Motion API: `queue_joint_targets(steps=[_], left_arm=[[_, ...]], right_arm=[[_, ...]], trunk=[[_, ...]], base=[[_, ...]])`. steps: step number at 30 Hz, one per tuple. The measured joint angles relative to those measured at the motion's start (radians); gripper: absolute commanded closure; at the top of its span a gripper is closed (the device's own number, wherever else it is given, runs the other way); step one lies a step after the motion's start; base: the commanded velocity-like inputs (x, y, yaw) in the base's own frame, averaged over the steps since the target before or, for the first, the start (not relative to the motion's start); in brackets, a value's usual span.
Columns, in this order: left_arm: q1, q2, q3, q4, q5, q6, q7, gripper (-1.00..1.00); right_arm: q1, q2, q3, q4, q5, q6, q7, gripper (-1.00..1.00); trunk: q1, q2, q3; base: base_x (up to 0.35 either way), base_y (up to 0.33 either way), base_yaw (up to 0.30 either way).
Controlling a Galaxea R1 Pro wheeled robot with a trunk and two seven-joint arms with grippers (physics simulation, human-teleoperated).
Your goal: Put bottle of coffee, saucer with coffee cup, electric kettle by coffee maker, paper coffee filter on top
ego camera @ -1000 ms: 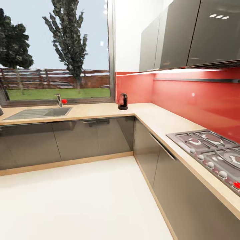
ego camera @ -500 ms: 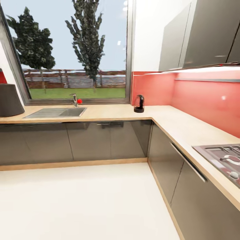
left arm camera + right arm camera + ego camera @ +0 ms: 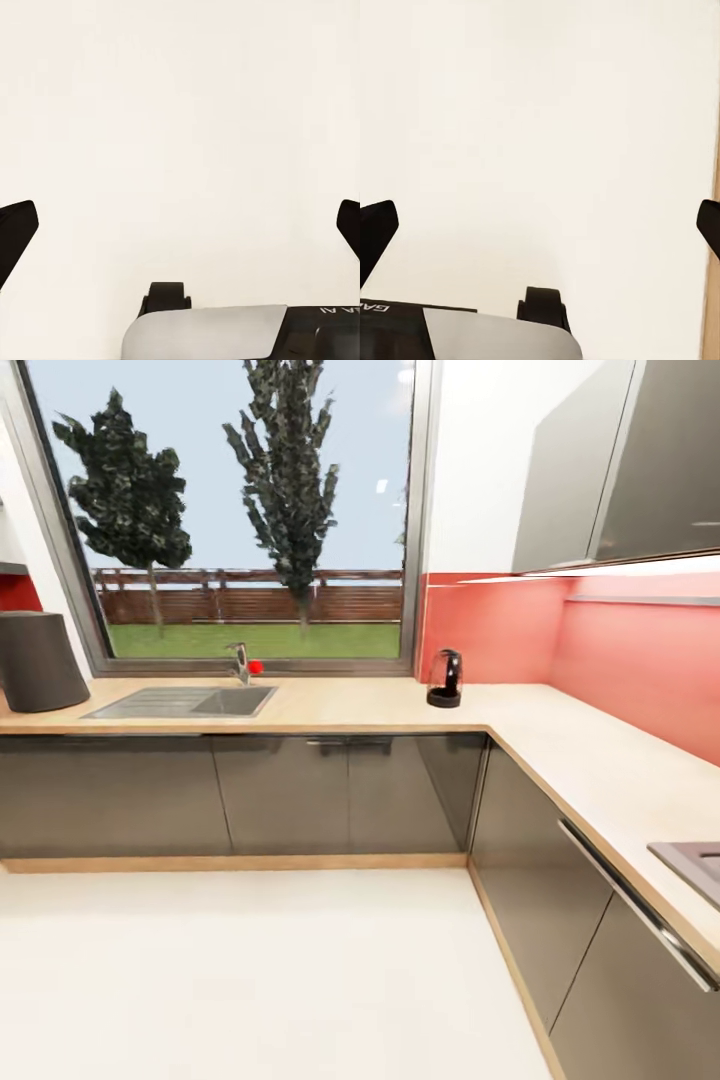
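Note:
A small black appliance with a clear body, shaped like an electric kettle [image 3: 444,679], stands on the wooden countertop [image 3: 560,740] in the corner under the red backsplash. At the counter's far left sits a dark grey tapered object [image 3: 40,661]; I cannot tell what it is. My left gripper [image 3: 180,232] is open over pale floor, its dark fingertips [image 3: 15,234] far apart with nothing between them. Over the same pale floor my right gripper [image 3: 540,232] is also open and holds nothing. The coffee bottle, filter, saucer and cup are out of view.
A steel sink [image 3: 185,703] with a red-handled tap [image 3: 243,663] lies below the big window. Grey base cabinets [image 3: 300,790] line the L-shaped counter, and wall cabinets [image 3: 630,470] hang at the upper right. A stove corner [image 3: 695,865] shows at the right edge. White floor [image 3: 260,970] spreads in front.
The camera has turned left, so the whole picture has slid right. The stove has nearly left the frame and the dark grey object has come into view at the left.

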Motion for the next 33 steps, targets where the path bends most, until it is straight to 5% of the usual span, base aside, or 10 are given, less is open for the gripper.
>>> queue_joint_targets(steps=[16, 33], left_arm=[[0.0, 0.0, 0.0, 0.0, 0.0, 0.0, 0.0, -1.0], [0.0, 0.0, 0.0, 0.0, 0.0, 0.0, 0.0, -1.0]], right_arm=[[0.0, 0.0, 0.001, 0.0, 0.0, -0.001, -0.001, -1.0], [0.0, 0.001, 0.003, 0.0, 0.0, -0.002, -0.003, -1.0]], trunk=[[0.0, 0.0, 0.0], [0.0, 0.0, 0.0]], base=[[0.325, 0.01, 0.257], [0.309, 0.147, 0.269]])
